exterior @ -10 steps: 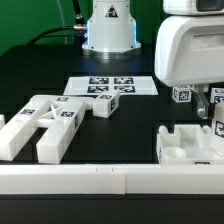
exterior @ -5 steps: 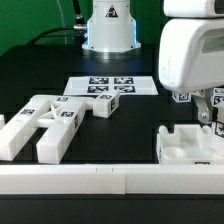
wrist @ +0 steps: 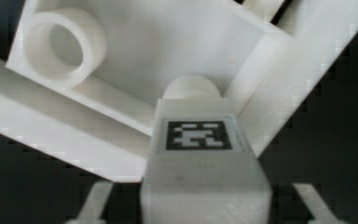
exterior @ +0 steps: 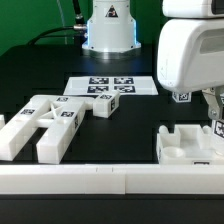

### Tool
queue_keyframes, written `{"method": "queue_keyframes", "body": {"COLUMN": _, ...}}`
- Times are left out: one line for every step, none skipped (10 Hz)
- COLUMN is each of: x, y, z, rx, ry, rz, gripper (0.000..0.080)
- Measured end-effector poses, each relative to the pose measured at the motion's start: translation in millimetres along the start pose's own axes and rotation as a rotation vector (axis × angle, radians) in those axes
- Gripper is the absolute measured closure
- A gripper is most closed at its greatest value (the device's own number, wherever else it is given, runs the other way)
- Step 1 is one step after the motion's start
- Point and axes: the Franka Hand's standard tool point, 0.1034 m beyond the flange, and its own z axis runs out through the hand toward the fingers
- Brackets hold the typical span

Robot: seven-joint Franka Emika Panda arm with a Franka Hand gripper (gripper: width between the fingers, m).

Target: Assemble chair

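A rounded white chair piece (wrist: 201, 150) with a square tag stands between my gripper's (wrist: 204, 203) fingers (wrist: 101, 200). A dark gap shows on each side of it, but the jaws are closed on it and gripping it. Behind it lies a slotted white chair panel with a round hole (wrist: 60, 45). In the exterior view my gripper (exterior: 214, 118) hangs at the far right over that white panel (exterior: 185, 145); the big white hand hides most of the held-between piece. A joined group of white chair pieces (exterior: 50, 120) lies at the left, with a loose tagged block (exterior: 103, 105) beside it.
The marker board (exterior: 110, 86) lies flat at the back middle. A long white bar (exterior: 100, 180) runs across the front. The robot's base (exterior: 108, 30) stands behind the marker board. A small tagged cube (exterior: 183, 96) sits by the hand.
In the exterior view the visible finger has shifted inward, toward the view's right, narrowing the jaws. The hand and the chair pieces stay where they were.
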Motion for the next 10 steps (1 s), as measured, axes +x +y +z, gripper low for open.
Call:
{"method": "queue_keyframes", "body": {"x": 0.0, "y": 0.2, "z": 0.0, "rx": 0.000, "ry": 0.000, "rz": 0.120, "gripper": 0.0511}}
{"method": "queue_keyframes", "body": {"x": 0.0, "y": 0.2, "z": 0.2, "rx": 0.000, "ry": 0.000, "rz": 0.230, "gripper": 0.0511}}
{"method": "queue_keyframes", "body": {"x": -0.3, "y": 0.3, "z": 0.3, "rx": -0.001, "ry": -0.002, "rz": 0.349, "gripper": 0.0511}}
{"method": "queue_keyframes", "body": {"x": -1.1, "y": 0.7, "z": 0.7, "rx": 0.003, "ry": -0.004, "rz": 0.480, "gripper": 0.0511}}
{"method": "queue_keyframes", "body": {"x": -1.8, "y": 1.2, "z": 0.8, "rx": 0.009, "ry": -0.009, "rz": 0.587, "gripper": 0.0511}}
{"method": "queue_keyframes", "body": {"x": -2.1, "y": 1.5, "z": 0.9, "rx": 0.013, "ry": -0.011, "rz": 0.668, "gripper": 0.0510}}
{"method": "queue_keyframes", "body": {"x": -2.2, "y": 1.8, "z": 1.1, "rx": 0.017, "ry": -0.012, "rz": 0.785, "gripper": 0.0510}}
{"method": "queue_keyframes", "body": {"x": -2.2, "y": 1.4, "z": 1.3, "rx": 0.015, "ry": -0.013, "rz": 0.874, "gripper": 0.0510}}
{"method": "queue_keyframes", "body": {"x": -2.3, "y": 1.0, "z": 1.4, "rx": 0.015, "ry": -0.014, "rz": 0.968, "gripper": 0.0510}}
{"method": "queue_keyframes", "body": {"x": -2.4, "y": 0.4, "z": 1.5, "rx": 0.014, "ry": -0.016, "rz": 1.052, "gripper": 0.0509}}
